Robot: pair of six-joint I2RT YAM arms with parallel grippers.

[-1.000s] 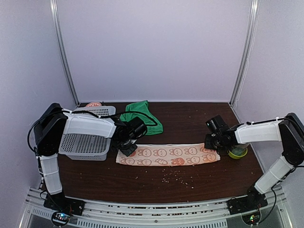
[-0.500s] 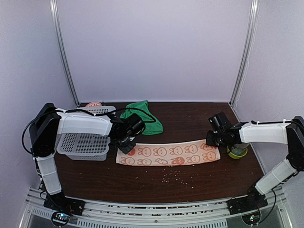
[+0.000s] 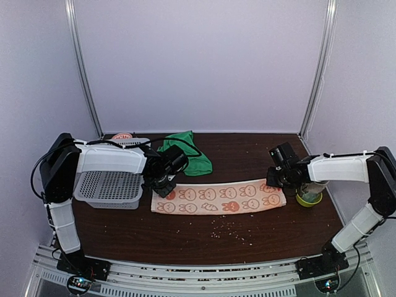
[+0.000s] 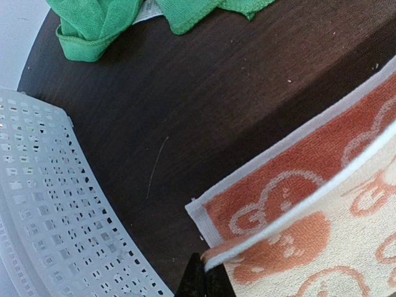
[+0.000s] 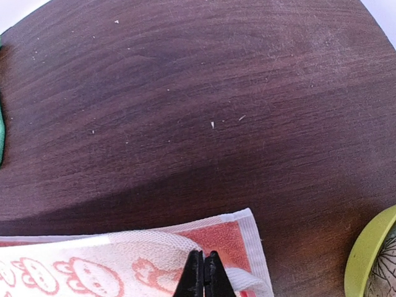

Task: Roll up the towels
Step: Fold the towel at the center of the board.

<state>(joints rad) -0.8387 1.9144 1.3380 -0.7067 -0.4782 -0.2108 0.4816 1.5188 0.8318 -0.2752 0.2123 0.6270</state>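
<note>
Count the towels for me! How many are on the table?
2. The pink bunny towel lies stretched across the middle of the table. The green towel sits crumpled behind it, beside the white basket. The left arm hides part of the basket.

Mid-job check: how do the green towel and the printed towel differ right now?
The green towel is plain and lies bunched at the back beside the basket; the printed towel carries orange figures and lies stretched in a long strip. No claw touches the green towel, while the left claw and right claw each pinch an end of the printed towel. Both are soft cloths, neither rolled yet.
</note>
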